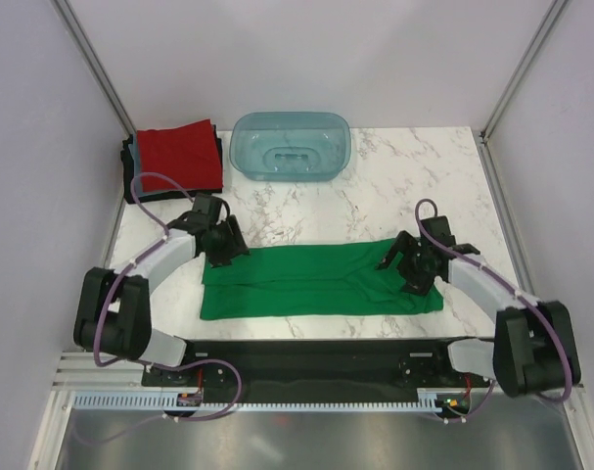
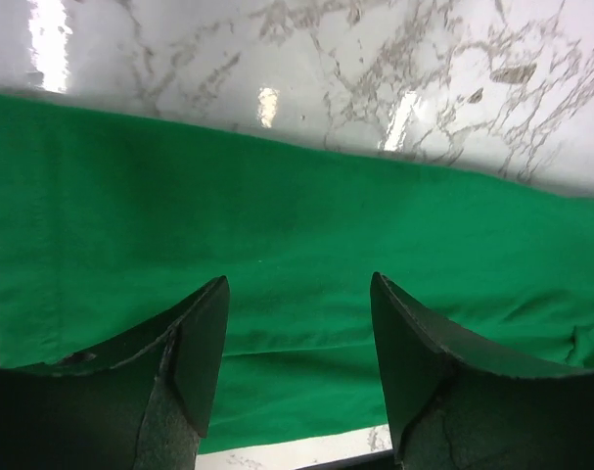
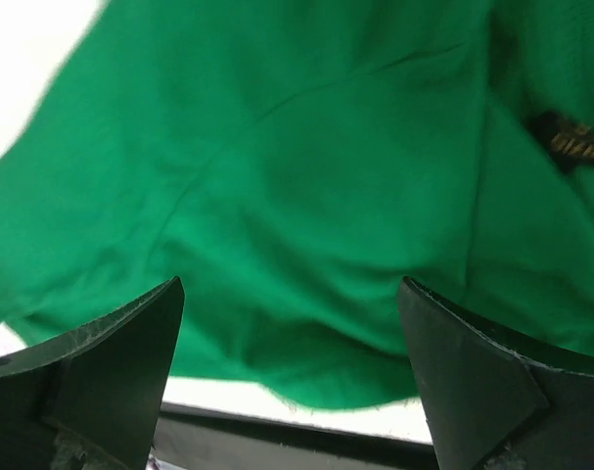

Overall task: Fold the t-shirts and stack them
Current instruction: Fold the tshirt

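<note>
A bright green t-shirt [image 1: 321, 280] lies folded into a long strip across the near middle of the table. It fills the left wrist view [image 2: 306, 245] and the right wrist view [image 3: 306, 186]. My left gripper [image 1: 221, 248] is open and empty, just above the strip's far left corner. My right gripper [image 1: 411, 271] is open and empty over the strip's right end. A folded stack with a red t-shirt [image 1: 183, 155] on top and a black one [image 1: 129, 168] beneath it sits at the far left corner. A grey-blue layer shows at the stack's left edge, under the red t-shirt.
A translucent teal plastic tub [image 1: 290, 145] stands at the back centre. White walls enclose the marble table [image 1: 394, 186] on three sides. A black strip [image 1: 316, 352] runs along the near edge between the arm bases.
</note>
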Controlling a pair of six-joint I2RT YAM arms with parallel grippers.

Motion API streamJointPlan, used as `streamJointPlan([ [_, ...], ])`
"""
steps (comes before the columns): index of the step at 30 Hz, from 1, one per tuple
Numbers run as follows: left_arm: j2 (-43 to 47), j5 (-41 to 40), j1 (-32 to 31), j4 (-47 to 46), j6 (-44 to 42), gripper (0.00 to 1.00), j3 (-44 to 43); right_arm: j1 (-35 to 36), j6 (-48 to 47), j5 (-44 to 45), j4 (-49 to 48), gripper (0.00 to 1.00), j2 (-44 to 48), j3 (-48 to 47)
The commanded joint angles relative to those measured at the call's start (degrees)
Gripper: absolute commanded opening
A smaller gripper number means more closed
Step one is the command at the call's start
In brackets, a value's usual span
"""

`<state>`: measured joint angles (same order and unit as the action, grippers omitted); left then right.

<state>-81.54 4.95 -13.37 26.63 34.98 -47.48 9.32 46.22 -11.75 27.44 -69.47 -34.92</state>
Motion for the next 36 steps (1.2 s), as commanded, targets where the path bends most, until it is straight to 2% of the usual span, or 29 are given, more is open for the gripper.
streamJointPlan([
  [1, -2.48, 6.64, -0.61, -0.79, -2.64, 0.66, -2.96, -3.07, 0.81, 0.94, -4.50, 0.98, -6.27, -2.26],
  [6, -3.98, 9.46, -1.05, -0.70, -3.43, 0.66, -2.18, -8.96, 0.19, 0.24, -6.70, 0.98, -16.29, -6.91],
  [7, -4.15, 10.42, -1.22, -0.70, -3.17, 0.66, -1.91, -10.97, 0.54, -0.29, -8.00, 0.98, -19.35, -9.01],
  [12, -5.30, 13.24, -3.15, -1.76, -0.36, 0.66, -1.12, -12.13, 0.20, 1.64, -8.54, 0.98, -32.11, -21.31],
  [15, -6.26, 14.29, -7.01, -3.59, 2.62, 0.65, -0.42, -12.22, -1.12, 4.27, -6.35, 0.98, -42.21, -33.17],
  [19, -8.11, 15.26, -16.48, -9.40, 9.65, 0.65, 2.48, -12.22, -2.01, 5.42, -1.18, 0.98, -57.57, -52.85],
  [22, -9.25, 13.59, -24.04, -13.60, 15.28, 0.66, 2.84, -12.31, -2.01, 6.03, 1.64, 0.98, -65.58, -64.78],
  [27, -15.22, 17.63, -31.36, -19.60, 23.11, 0.66, -0.93, -12.31, -2.35, 6.04, 2.27, 0.98, -76.31, -84.20],
  [31, -22.86, 20.18, -38.29, -21.01, 24.52, 0.65, -8.75, -11.96, -7.09, 4.99, 1.65, 0.98, -81.68, -96.70],
  [33, -25.86, 20.89, -40.15, -20.74, 24.43, 0.63, -13.23, -11.70, -9.82, 3.41, 1.12, 0.98, -81.88, -99.98],
  [35, -25.43, 20.28, -42.09, -20.40, 24.69, 0.63, -15.61, -10.82, -11.49, 1.56, 0.16, 0.98, -78.73, -98.69],
  [36, -24.64, 18.88, -42.53, -19.70, 24.70, 0.63, -16.23, -10.38, -12.02, 1.55, -1.84, 0.98, -74.36, -95.11],
])
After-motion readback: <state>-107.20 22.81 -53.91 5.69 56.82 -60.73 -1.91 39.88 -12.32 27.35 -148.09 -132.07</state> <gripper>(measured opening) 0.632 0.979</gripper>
